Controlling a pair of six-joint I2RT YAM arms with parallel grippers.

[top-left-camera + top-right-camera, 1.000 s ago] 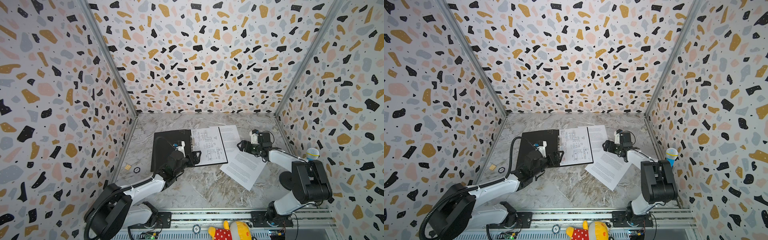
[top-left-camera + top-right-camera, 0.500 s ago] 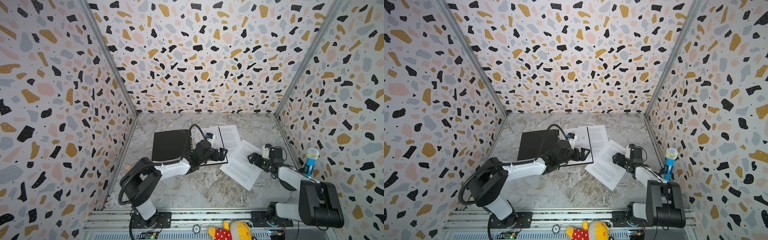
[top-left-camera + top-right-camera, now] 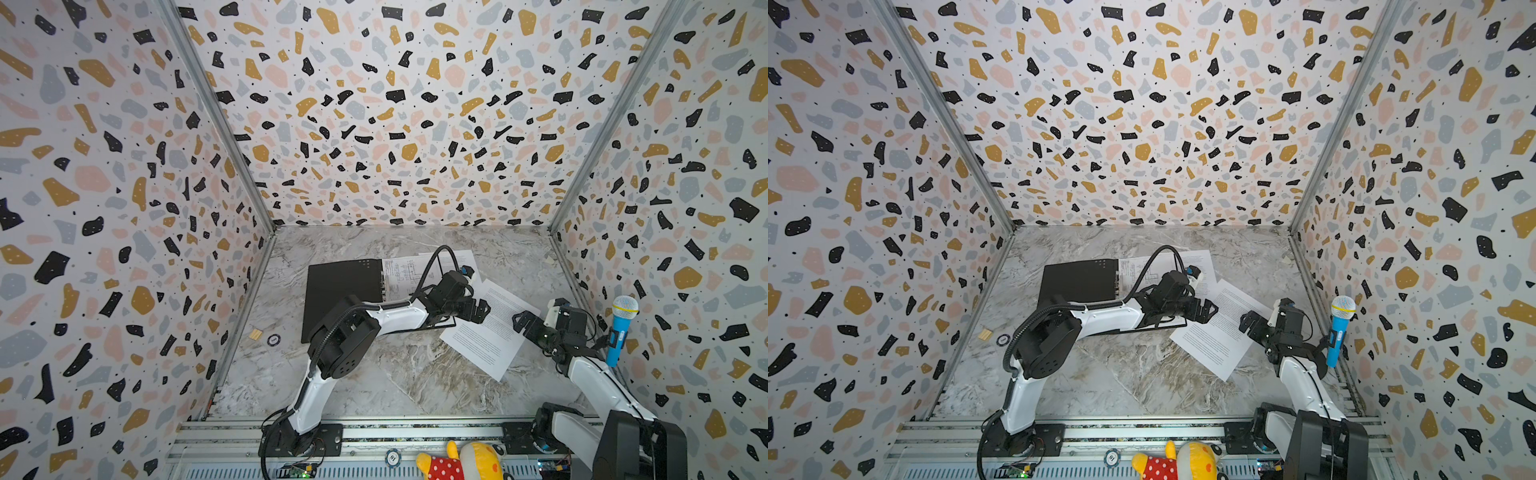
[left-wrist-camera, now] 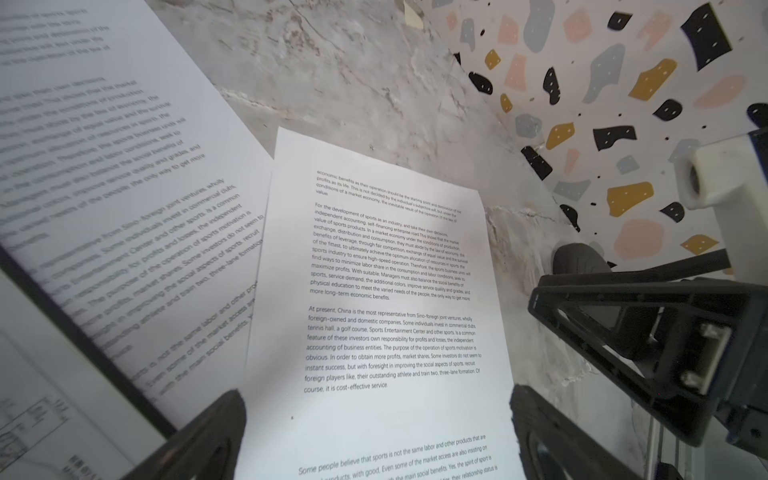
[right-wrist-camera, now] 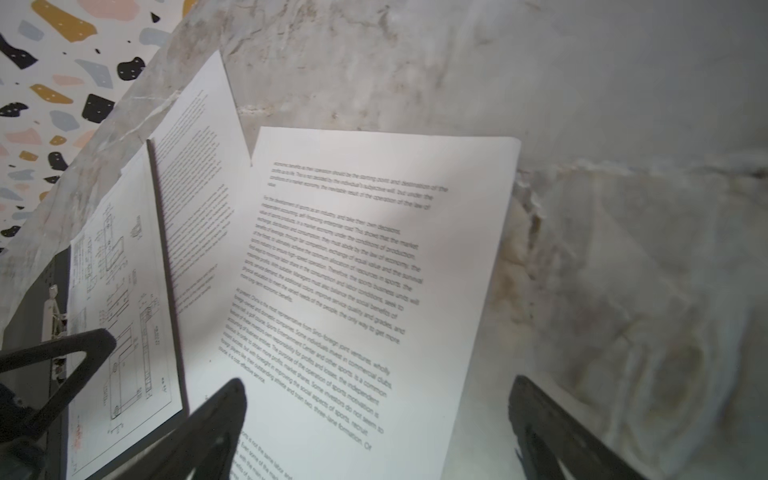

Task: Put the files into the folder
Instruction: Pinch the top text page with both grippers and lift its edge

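The folder (image 3: 340, 291) (image 3: 1079, 282) lies open, black inside up, with its metal clip (image 5: 52, 311) at the spine. A sheet of line drawings (image 3: 405, 274) (image 5: 120, 311) lies on its right half. One text sheet (image 3: 459, 257) (image 4: 104, 166) pokes out from under that half. Another text sheet (image 3: 486, 332) (image 4: 390, 291) (image 5: 365, 270) lies askew on the table to the right. My left gripper (image 3: 480, 309) (image 4: 376, 399) hovers open over this loose sheet's left edge. My right gripper (image 3: 525, 326) (image 5: 378, 386) is open at its right edge, holding nothing.
A blue toy microphone (image 3: 621, 328) leans at the right wall, close behind my right arm. A small wooden block (image 3: 254, 334) and a round token (image 3: 273, 340) lie near the left wall. A plush toy (image 3: 461, 463) sits on the front rail.
My left arm swung from the folder's left half across to the loose text sheet. My right gripper drew back toward the right wall and opened wider. The sheets stayed put.
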